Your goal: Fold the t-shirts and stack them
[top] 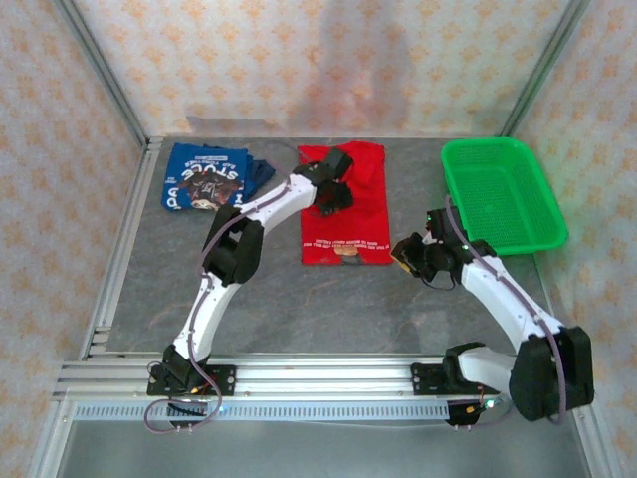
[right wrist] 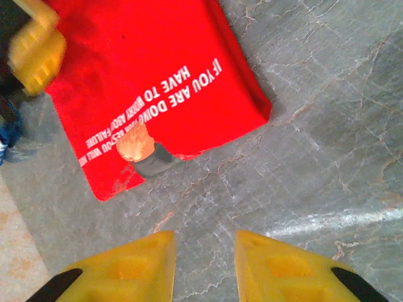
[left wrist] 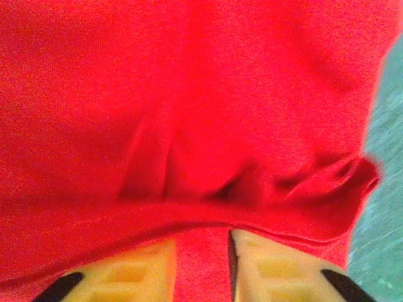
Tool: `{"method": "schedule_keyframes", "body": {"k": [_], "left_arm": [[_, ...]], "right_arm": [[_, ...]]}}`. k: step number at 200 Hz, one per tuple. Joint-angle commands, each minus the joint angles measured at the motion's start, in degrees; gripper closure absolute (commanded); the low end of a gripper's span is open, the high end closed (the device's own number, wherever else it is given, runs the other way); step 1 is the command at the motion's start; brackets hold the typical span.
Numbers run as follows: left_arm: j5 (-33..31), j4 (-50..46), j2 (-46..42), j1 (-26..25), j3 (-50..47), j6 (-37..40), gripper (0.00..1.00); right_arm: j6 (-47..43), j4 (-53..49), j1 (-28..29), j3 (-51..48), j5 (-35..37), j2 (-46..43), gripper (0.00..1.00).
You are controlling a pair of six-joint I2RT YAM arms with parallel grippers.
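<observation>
The red t-shirt (top: 348, 224) lies folded into a long rectangle at the table's middle, white lettering and a bear print (right wrist: 135, 143) at its near end. My left gripper (top: 336, 194) is low over its far half. In the left wrist view red cloth (left wrist: 189, 94) lies between the yellow fingers (left wrist: 126, 274), and a fold covers their tips; the jaws stand a little apart. My right gripper (top: 406, 254) hovers over bare table just off the shirt's near right corner (right wrist: 255, 110), its fingers (right wrist: 277, 270) narrowly open and empty. The blue t-shirt (top: 204, 177) lies folded at the back left.
A green mesh basket (top: 503, 194) stands at the back right. Metal frame posts and a rail (top: 119, 269) border the grey table (top: 299, 309) at left, right and near edges. Patterned walls enclose the back and sides.
</observation>
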Motion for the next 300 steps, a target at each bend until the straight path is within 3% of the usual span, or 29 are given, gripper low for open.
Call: {"method": "schedule_keyframes", "body": {"k": [1,11,38,95,135,171,254,300], "left_arm": [[-0.7,-6.0,0.0,2.0,9.8,4.5,0.65],[0.8,-6.9,-0.6,2.3,11.8,5.8,0.59],[-6.5,-9.8,-7.5,2.9,7.4,7.2,0.43],[-0.9,11.1,-41.7,0.8,-40.7,-1.0,0.26],[5.1,22.1,-52.5,-0.6,-62.1,-7.7,0.26],[7.8,30.3,-51.4,-0.7,-68.8,-11.4,0.27],[7.2,33.6,-39.4,-0.5,-68.6,-15.6,0.33],[7.6,36.0,-32.1,-0.8,-64.8,-17.0,0.49]], "right_arm": [[2.1,-0.6,0.4,-3.3,-0.5,-2.5,0.69],[2.2,-0.5,0.3,-4.6,-0.6,-3.0,0.69],[3.7,1.4,0.4,-7.5,-0.7,-4.5,0.67],[1.8,4.3,0.3,-6.7,0.2,-0.7,0.48],[1.2,11.8,0.0,-3.8,-2.2,10.1,0.46],[0.2,13.5,-0.1,2.4,-3.0,18.3,0.46],[-0.8,11.0,-0.1,9.3,-0.9,28.8,0.48],[0.6,12.0,-0.1,11.0,-0.1,33.2,0.55]]}}
